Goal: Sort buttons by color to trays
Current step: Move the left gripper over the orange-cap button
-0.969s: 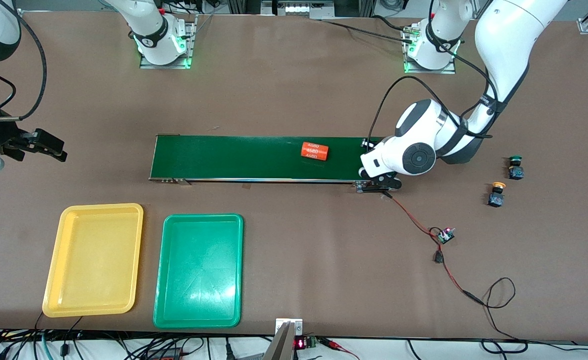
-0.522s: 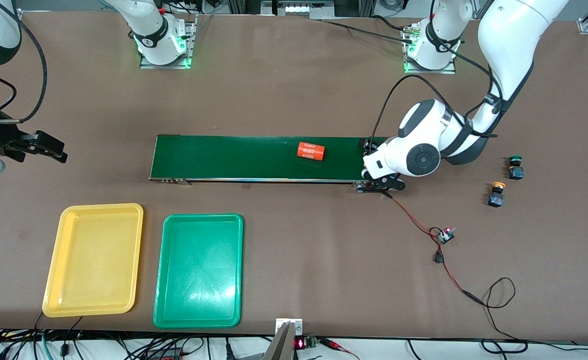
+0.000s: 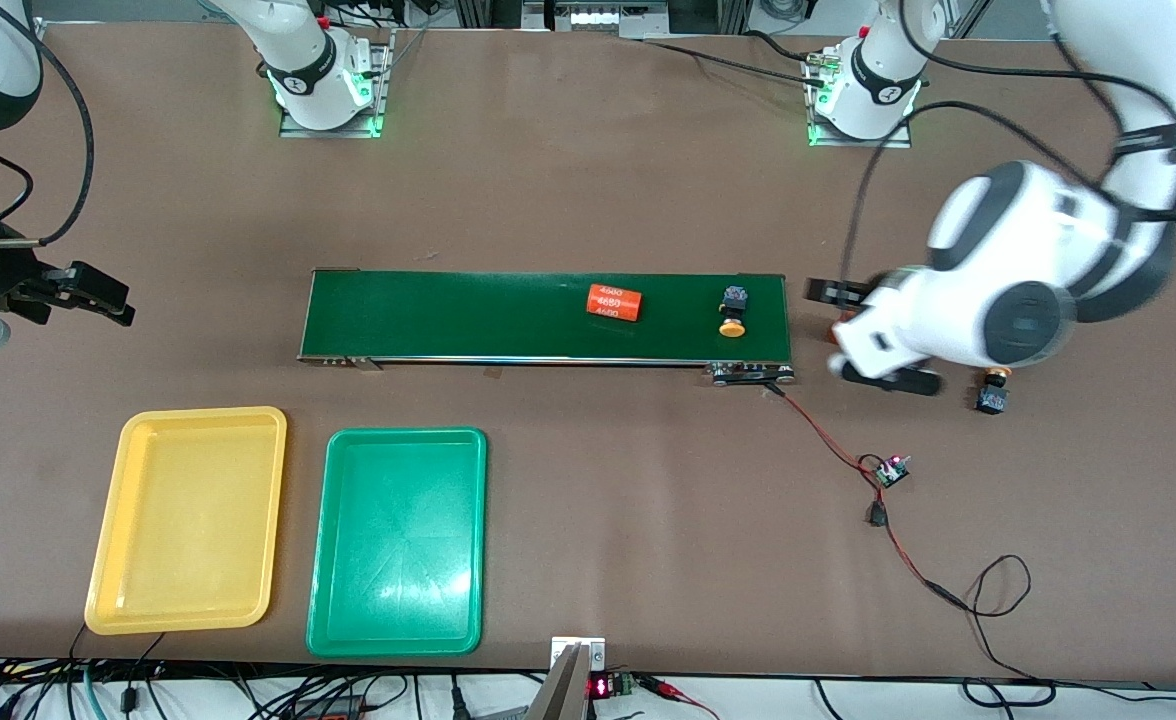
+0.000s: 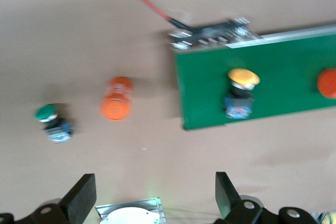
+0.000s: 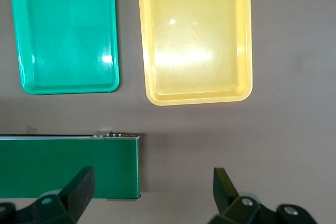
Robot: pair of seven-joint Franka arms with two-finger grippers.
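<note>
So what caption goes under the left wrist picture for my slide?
Open left gripper above the brown table: yellow-capped push-button on dark green belt, orange cylinder and green-capped push-button beside it.

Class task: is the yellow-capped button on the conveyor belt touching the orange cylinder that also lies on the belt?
Apart. The front view shows bare green belt between the button and the cylinder.

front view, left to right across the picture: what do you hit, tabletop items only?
yellow tray → green tray → orange cylinder → yellow-capped button on the belt → small circuit board → yellow-capped button on the table
</note>
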